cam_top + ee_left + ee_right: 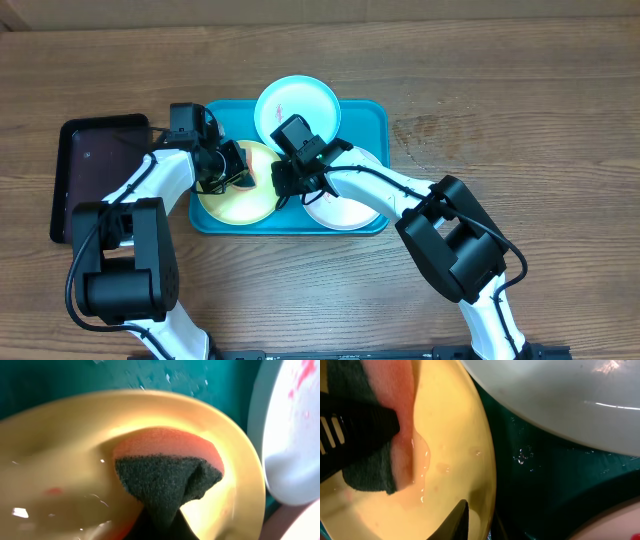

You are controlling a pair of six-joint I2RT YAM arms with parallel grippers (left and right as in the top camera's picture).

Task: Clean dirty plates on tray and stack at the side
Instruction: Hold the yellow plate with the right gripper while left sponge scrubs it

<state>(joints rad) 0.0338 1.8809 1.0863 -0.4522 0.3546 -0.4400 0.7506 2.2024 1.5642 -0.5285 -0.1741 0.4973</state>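
The turquoise tray (372, 120) holds three plates: a light blue plate (297, 100) at the back, a yellow-green plate (235, 200) on the left and a white plate (345, 212) on the right. My left gripper (236, 166) (161, 529) is shut on an orange sponge (167, 467) with a dark scouring face, pressed onto the wet yellow-green plate (65, 460). My right gripper (285, 182) (477, 525) is part open at that plate's right rim (485, 460), one finger inside the plate and one under its edge. A pale plate (295, 435) with red smears lies beside it.
A smaller black tray (95, 175) sits left of the turquoise one on the wooden table (520, 110). The right wrist view shows wet tray floor (545, 485) between the yellow-green plate and a pale plate (560, 400). Both arms crowd the tray's middle.
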